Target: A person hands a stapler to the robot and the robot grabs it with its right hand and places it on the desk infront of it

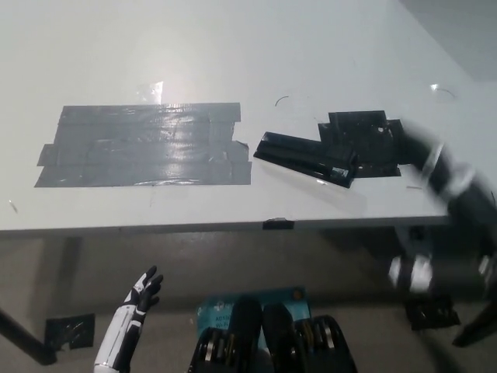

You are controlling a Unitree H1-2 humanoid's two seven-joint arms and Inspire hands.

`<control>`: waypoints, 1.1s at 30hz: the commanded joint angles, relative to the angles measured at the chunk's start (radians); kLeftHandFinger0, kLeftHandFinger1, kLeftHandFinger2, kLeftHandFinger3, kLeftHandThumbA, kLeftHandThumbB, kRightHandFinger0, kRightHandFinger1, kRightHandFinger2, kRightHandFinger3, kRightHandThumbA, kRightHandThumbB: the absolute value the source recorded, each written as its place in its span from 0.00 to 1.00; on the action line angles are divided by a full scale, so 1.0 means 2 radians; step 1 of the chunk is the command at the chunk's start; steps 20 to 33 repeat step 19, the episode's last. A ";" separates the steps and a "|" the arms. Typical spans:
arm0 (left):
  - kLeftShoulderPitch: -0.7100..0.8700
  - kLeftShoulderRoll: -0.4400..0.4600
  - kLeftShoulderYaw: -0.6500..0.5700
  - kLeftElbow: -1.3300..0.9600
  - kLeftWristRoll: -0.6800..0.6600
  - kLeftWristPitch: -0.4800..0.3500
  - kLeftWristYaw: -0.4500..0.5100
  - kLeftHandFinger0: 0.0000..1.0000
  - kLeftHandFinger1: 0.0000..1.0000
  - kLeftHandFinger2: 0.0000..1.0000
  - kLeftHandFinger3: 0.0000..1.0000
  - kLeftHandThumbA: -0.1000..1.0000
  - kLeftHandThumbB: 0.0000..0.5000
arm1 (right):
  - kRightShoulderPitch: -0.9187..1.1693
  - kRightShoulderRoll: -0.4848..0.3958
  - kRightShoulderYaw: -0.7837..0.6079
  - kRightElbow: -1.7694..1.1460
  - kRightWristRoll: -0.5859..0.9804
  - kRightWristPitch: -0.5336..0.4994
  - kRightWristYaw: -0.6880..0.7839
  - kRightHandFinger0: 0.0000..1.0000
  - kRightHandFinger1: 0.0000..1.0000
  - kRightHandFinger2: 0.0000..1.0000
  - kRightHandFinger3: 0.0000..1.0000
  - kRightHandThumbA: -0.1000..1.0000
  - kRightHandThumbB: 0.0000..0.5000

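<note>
The black stapler (307,158) lies flat on the white desk (233,47), right of the middle, with one end against a black tape patch (365,140). No hand holds it. My black right arm (458,194) is a streak of motion blur at the right edge of the desk. My right hand (410,148) shows only as a smear by the right end of the black patch, too blurred to read. My white left hand (144,291) rests at the lower left, below the desk's front edge, open and holding nothing.
A wide patch of grey tape strips (147,145) covers the desk left of the stapler. A small black tab (278,224) sits on the front edge. The floor below shows a teal sheet (213,311) and dark scraps.
</note>
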 commanded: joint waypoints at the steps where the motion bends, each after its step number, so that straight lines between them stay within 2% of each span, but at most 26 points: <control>1: -0.003 0.004 0.001 -0.007 -0.018 -0.019 -0.012 1.00 1.00 1.00 1.00 1.00 1.00 | 0.091 0.042 0.038 0.055 0.004 -0.121 -0.022 1.00 1.00 1.00 1.00 1.00 0.67; 4: -0.003 0.003 0.002 -0.009 -0.024 -0.019 -0.014 1.00 1.00 1.00 1.00 1.00 1.00 | 0.108 0.050 0.042 0.137 -0.012 -0.158 -0.030 1.00 1.00 1.00 1.00 1.00 0.67; 8: -0.002 0.004 0.003 -0.012 -0.023 -0.016 -0.014 1.00 1.00 1.00 1.00 1.00 1.00 | 0.106 0.052 0.040 0.205 -0.022 -0.167 -0.040 1.00 1.00 1.00 1.00 1.00 0.70; 9: -0.001 0.004 0.004 -0.013 -0.023 -0.016 -0.014 1.00 1.00 1.00 1.00 1.00 1.00 | 0.104 0.052 0.042 0.214 -0.024 -0.171 -0.041 1.00 1.00 1.00 1.00 1.00 0.67; 10: -0.002 0.004 0.004 -0.014 -0.024 -0.015 -0.014 1.00 1.00 1.00 1.00 1.00 1.00 | 0.101 0.049 0.044 0.220 -0.032 -0.169 -0.044 1.00 1.00 1.00 1.00 1.00 0.77; 11: -0.002 0.004 0.005 -0.017 -0.025 -0.012 -0.014 1.00 1.00 1.00 1.00 1.00 1.00 | 0.098 0.045 0.048 0.227 -0.043 -0.165 -0.049 1.00 1.00 1.00 1.00 1.00 0.80; 14: -0.011 0.004 0.006 -0.017 -0.024 -0.013 -0.011 1.00 1.00 1.00 1.00 1.00 1.00 | 0.084 0.038 0.055 0.246 -0.057 -0.170 -0.058 1.00 1.00 1.00 1.00 1.00 0.83; 18: -0.008 0.005 0.005 -0.012 -0.022 -0.024 -0.010 1.00 1.00 1.00 1.00 1.00 1.00 | 0.089 0.032 0.063 0.258 -0.064 -0.181 -0.064 1.00 1.00 1.00 1.00 1.00 0.82; 33: -0.008 0.005 0.005 -0.012 -0.022 -0.024 -0.010 1.00 1.00 1.00 1.00 1.00 1.00 | 0.089 0.032 0.063 0.258 -0.064 -0.181 -0.064 1.00 1.00 1.00 1.00 1.00 0.82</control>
